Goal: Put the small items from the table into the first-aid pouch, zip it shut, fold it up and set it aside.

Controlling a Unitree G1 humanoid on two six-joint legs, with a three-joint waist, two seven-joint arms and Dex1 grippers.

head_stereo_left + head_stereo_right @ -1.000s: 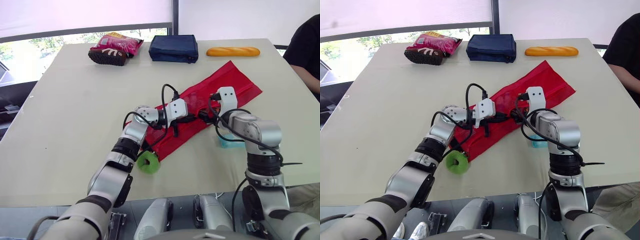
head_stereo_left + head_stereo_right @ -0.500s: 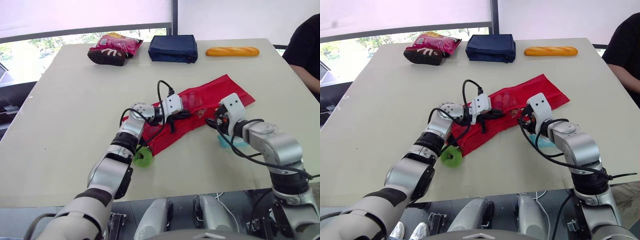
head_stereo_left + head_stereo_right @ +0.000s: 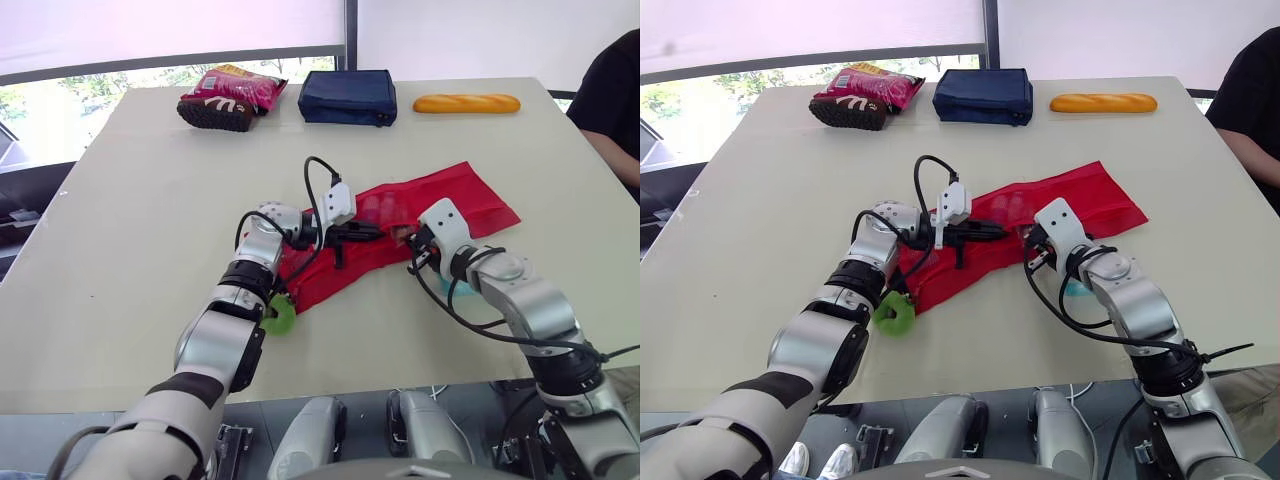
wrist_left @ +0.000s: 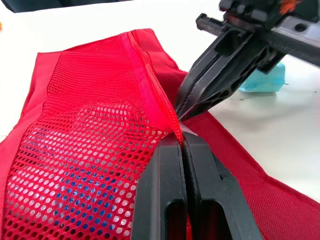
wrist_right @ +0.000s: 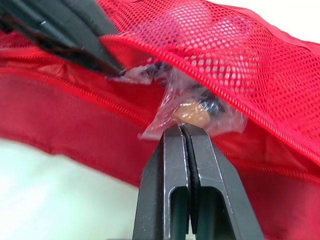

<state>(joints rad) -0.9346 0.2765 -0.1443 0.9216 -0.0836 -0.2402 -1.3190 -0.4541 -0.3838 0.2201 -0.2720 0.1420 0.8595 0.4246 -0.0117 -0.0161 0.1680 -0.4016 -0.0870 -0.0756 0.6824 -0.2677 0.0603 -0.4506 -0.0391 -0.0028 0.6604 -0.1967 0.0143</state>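
Right wrist view: right gripper [image 5: 186, 127] clamps clear packet [image 5: 192, 107], pouch mouth [image 5: 150, 50] beyond fingertips [image 5: 172, 140]; left gripper [image 4: 181, 137] pinches mesh edge [image 4: 160, 107]; zipping, folding pending.

Bright daylight from the far window [image 3: 120, 80] leaves soft shadows on the table [image 3: 150, 180].

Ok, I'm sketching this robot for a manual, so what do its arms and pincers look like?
The left arm and right arm are silver-grey rounded segments with black joints. A white block sits at each wrist, with looping black cables. The left pincer and right pincer each have two flat black fingers.
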